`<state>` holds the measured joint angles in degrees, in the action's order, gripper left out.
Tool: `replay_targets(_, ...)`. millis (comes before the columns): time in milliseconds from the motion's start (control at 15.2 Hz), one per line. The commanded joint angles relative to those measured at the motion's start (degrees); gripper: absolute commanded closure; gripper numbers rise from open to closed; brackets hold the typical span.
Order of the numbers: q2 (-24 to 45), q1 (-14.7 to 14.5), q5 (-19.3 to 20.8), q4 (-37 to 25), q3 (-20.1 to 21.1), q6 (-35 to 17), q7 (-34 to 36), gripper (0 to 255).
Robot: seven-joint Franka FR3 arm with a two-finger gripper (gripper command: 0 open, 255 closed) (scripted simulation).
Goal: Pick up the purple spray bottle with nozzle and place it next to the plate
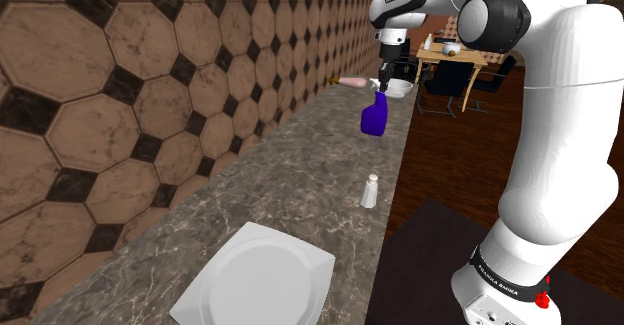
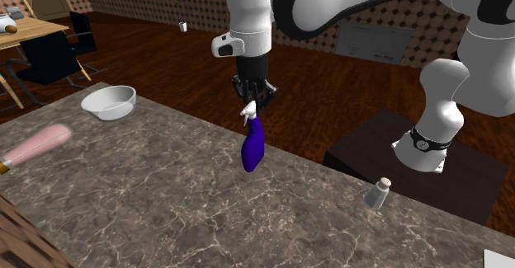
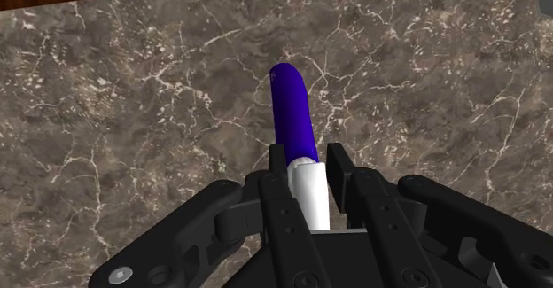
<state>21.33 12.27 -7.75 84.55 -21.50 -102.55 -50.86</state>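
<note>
while the jaws clasp its top, the purple spray bottle (image 2: 252,147) hangs.

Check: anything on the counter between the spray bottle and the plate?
Yes: a small white shaker stands between bottle and plate, seen in the shoulder view.

Black fingers (image 1: 383,80) clasping purple spray bottle (image 1: 374,116), above marbled counter (image 1: 290,178), white plate (image 1: 255,278) well apart
</note>
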Motion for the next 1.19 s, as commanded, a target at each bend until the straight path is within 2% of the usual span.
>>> replay_targets(0, -0.09, 0.16, 0.06, -1.44, -0.08, 1.53, -0.04, 255)
replay_targets(462, 0.08, 0.61, 0.08, -6.88, -0.21, 6.78, 0.11, 255)
replay_targets(792, -6.61, -4.97, 2.58, 2.19, 1.28, 3.86, 6.5, 255)
replay_targets(1122, -11.66, -9.64, 4.43, 8.63, 3.5, 2.01, 13.26, 255)
